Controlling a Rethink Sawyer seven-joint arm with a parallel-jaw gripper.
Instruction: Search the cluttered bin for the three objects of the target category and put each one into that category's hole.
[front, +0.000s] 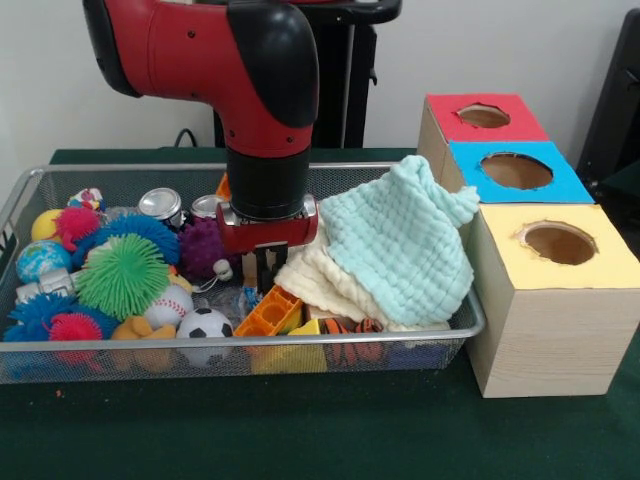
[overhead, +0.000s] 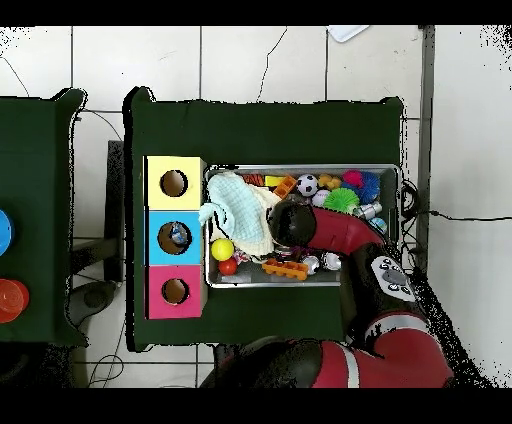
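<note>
The bin (front: 30, 185), a wide mesh basket, sits on the green surface (front: 300, 430) with the robot's arm coming down into its middle. Taking the arm as the marker and reading the front view from the left: well left of it lie a yellow ball (front: 45, 224), a pink spiky ball (front: 75, 222) and a large green spiky ball (front: 122, 275), with a baseball (front: 168, 305) and a small soccer ball (front: 205, 325) nearer the front rim. Just left of the arm, against the far wall, stand two silver cans (front: 162, 205), tops up, the second one (front: 206, 205) partly hidden by the arm; a third I cannot find. A purple spiky ball (front: 203, 246) lies in front of them. The claw (front: 263, 268) is down in the bin just behind an orange block (front: 268, 312); I cannot tell how wide its fingers stand. Right of the arm a pale green cloth (front: 400, 245) is heaped over a cream cloth (front: 320, 275), covering that end. Beyond the bin's right rim stands a wooden box with a red-topped hole (front: 484, 116), a blue one (front: 516, 171) and a yellow one (front: 559, 243).
</note>
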